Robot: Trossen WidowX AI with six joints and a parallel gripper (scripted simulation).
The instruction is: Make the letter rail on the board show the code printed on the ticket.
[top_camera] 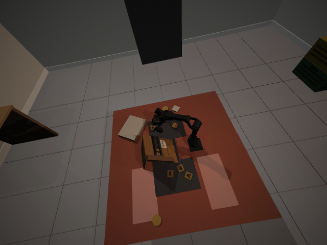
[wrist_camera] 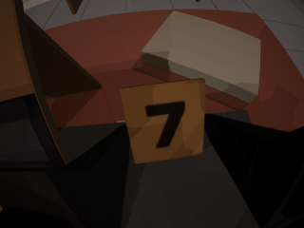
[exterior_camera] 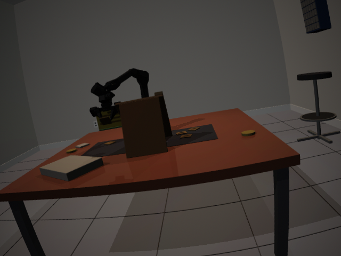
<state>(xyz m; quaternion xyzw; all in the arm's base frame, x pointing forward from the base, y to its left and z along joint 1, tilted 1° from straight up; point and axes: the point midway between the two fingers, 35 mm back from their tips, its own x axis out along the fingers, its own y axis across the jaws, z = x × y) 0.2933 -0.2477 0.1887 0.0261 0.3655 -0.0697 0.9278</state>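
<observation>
My gripper (top_camera: pixel 155 127) (exterior_camera: pixel 100 116) (wrist_camera: pixel 166 125) is shut on a wooden tile marked 7 (top_camera: pixel 152 127) (wrist_camera: pixel 162 142), raised beside the upper end of the rail in the top view. The dark rail (top_camera: pixel 155 141) runs along the sloping wooden board (top_camera: pixel 147 143) (exterior_camera: pixel 143 129) (wrist_camera: pixel 9 52). One tile (top_camera: pixel 157 151) sits at the rail's lower end; its letter is unclear. The white ticket (top_camera: pixel 163 144) is beside the rail, its print too small to read. Three loose tiles (top_camera: pixel 170 173) (top_camera: pixel 180 168) (top_camera: pixel 188 175) lie below the board; another tile (top_camera: pixel 174 125) lies above it.
A cream block (top_camera: pixel 133 127) (exterior_camera: pixel 70 165) (wrist_camera: pixel 204 52) lies beyond the gripper. Yellow discs (top_camera: pixel 165 108) (top_camera: pixel 157 220) (exterior_camera: pixel 248 133) and a small white block (top_camera: pixel 176 108) (exterior_camera: pixel 82 145) rest on the red counter (top_camera: pixel 184 213) (exterior_camera: pixel 209 159). Dark mats (top_camera: pixel 163 188) (top_camera: pixel 181 132) lie either side of the board.
</observation>
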